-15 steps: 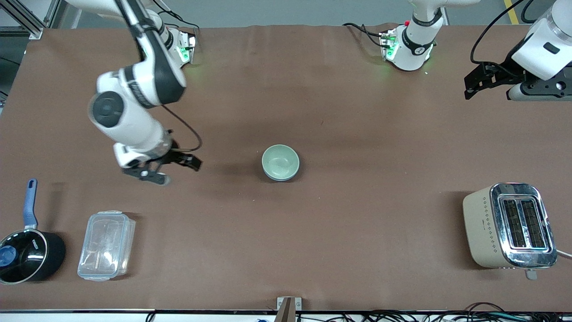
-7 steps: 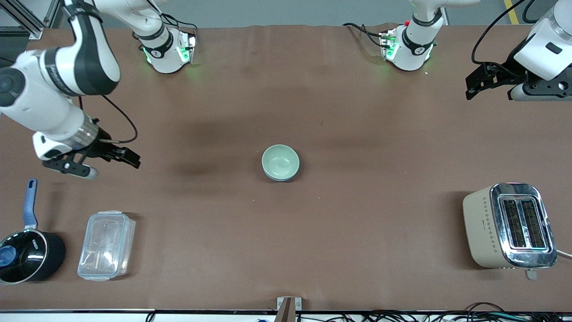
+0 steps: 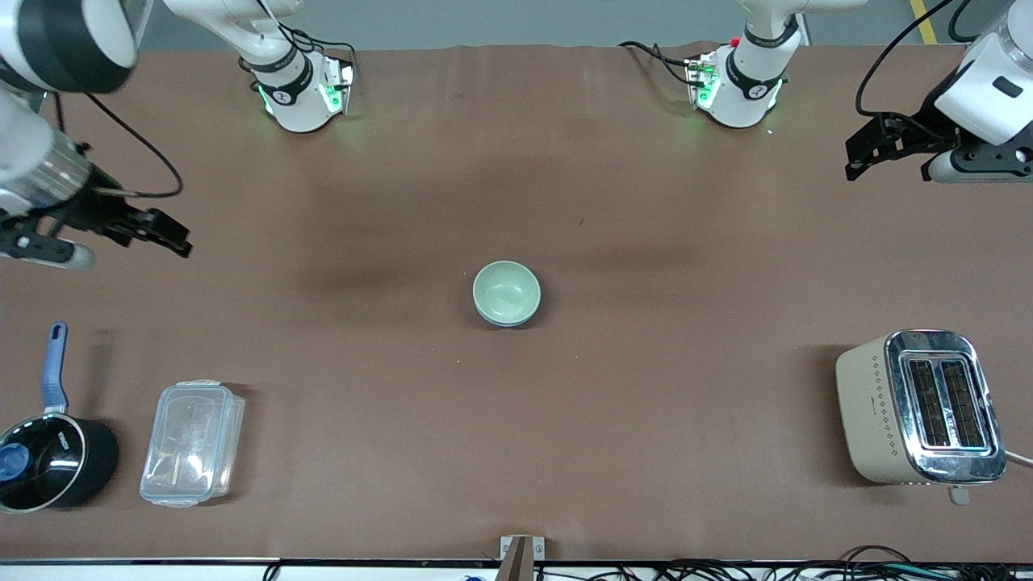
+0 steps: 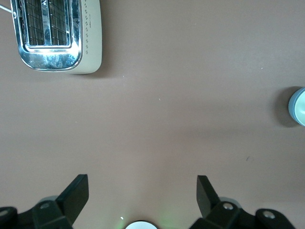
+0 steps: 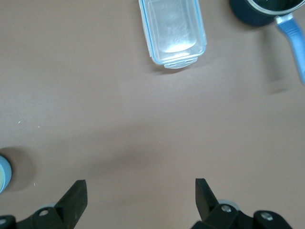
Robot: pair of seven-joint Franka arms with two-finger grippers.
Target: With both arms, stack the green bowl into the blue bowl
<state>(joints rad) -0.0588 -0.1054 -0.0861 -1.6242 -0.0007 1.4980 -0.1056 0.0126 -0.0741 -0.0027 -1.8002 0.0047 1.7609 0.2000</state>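
The pale green bowl (image 3: 505, 290) sits nested inside the blue bowl (image 3: 517, 322) at the middle of the table; only a thin blue edge shows under it. The stack also shows at the edge of the left wrist view (image 4: 300, 107) and of the right wrist view (image 5: 3, 174). My right gripper (image 3: 164, 231) is open and empty, up over the right arm's end of the table, well away from the bowls. My left gripper (image 3: 865, 153) is open and empty, held over the left arm's end of the table, where that arm waits. Both wrist views show wide-open jaws over bare mat.
A cream and chrome toaster (image 3: 920, 407) stands near the front camera at the left arm's end. A clear plastic container (image 3: 192, 442) and a black saucepan with a blue handle (image 3: 48, 452) stand near the front camera at the right arm's end.
My right gripper has pulled away from beside the bowls toward the right arm's end of the table, empty. The bowls have not moved. The left arm has barely shifted.
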